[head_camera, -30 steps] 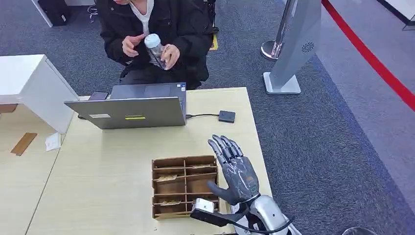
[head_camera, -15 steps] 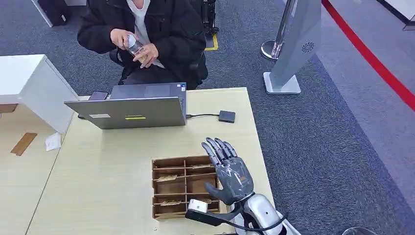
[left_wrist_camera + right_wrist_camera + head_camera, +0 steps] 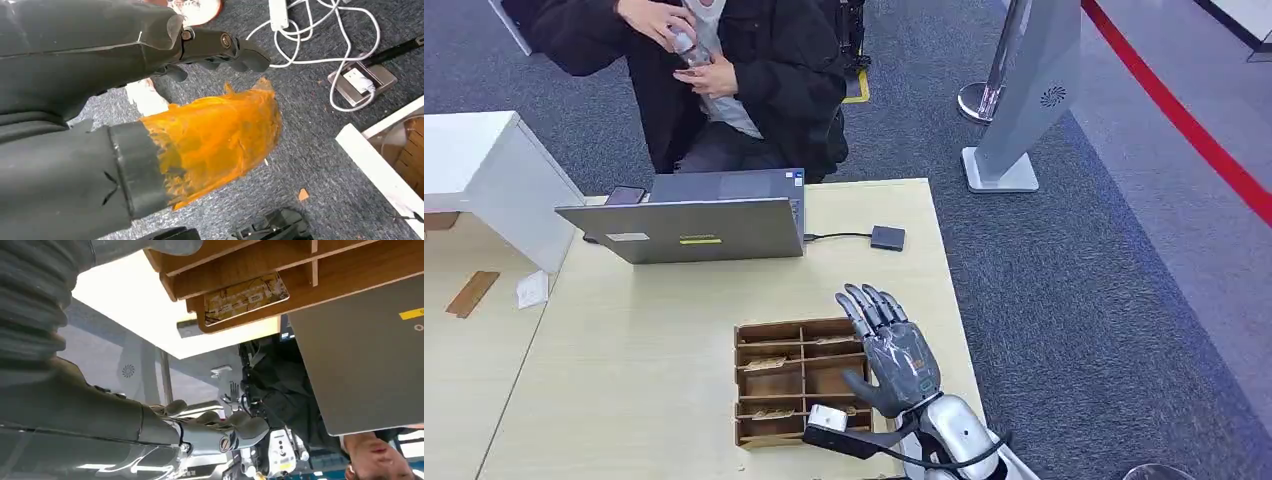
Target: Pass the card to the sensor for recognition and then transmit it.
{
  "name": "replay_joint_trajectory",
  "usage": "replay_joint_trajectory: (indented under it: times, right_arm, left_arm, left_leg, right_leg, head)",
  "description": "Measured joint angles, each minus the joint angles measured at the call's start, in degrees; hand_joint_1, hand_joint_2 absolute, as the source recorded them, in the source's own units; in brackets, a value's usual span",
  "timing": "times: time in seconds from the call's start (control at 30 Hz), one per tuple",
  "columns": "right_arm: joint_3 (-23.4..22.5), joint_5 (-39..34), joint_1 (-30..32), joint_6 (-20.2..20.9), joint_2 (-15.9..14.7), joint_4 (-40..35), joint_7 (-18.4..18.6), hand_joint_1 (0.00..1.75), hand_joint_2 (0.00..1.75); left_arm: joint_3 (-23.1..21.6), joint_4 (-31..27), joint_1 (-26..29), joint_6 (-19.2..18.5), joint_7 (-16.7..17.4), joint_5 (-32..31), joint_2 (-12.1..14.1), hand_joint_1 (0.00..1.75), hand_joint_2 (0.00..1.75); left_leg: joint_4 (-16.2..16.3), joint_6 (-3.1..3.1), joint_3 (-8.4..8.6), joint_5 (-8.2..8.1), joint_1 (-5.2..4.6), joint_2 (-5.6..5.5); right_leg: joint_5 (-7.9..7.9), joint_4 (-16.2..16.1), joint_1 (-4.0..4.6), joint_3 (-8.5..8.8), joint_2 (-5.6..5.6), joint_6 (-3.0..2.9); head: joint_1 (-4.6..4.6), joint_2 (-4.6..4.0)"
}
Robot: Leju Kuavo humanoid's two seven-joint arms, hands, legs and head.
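A wooden divided tray lies on the pale table near its right front corner. Cards stand upright in its compartments, such as a card at the left and another card at the far right. My right hand hovers over the tray's right side, fingers spread and straight, holding nothing. The right wrist view shows a patterned card in a tray compartment beyond the hand's fingers. A small dark square sensor sits farther back, cabled to the laptop. My left hand hangs over the floor, empty.
A person sits behind the laptop and holds a bottle up. A phone lies by the laptop's left corner. A white cabinet stands at the left. A grey stand rises beyond the table's right edge.
My right hand has drifted slightly left and nearer, over the tray's right side. The person has raised the bottle higher and leaned left.
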Motion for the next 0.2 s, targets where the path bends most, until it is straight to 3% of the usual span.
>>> replay_joint_trajectory:
  times: [0.2]
  right_arm:
    - [0.0,-0.02,-0.09,0.04,0.04,0.44,0.42,0.3,1.75]
  left_arm:
    - [0.0,0.0,0.0,-0.13,0.15,-0.17,-0.07,0.0,0.0]
  left_leg:
    - [0.0,0.0,0.0,0.0,0.0,0.0]
  right_leg:
    - [0.0,0.0,0.0,0.0,0.0,0.0]
  head:
    - [0.0,0.0]
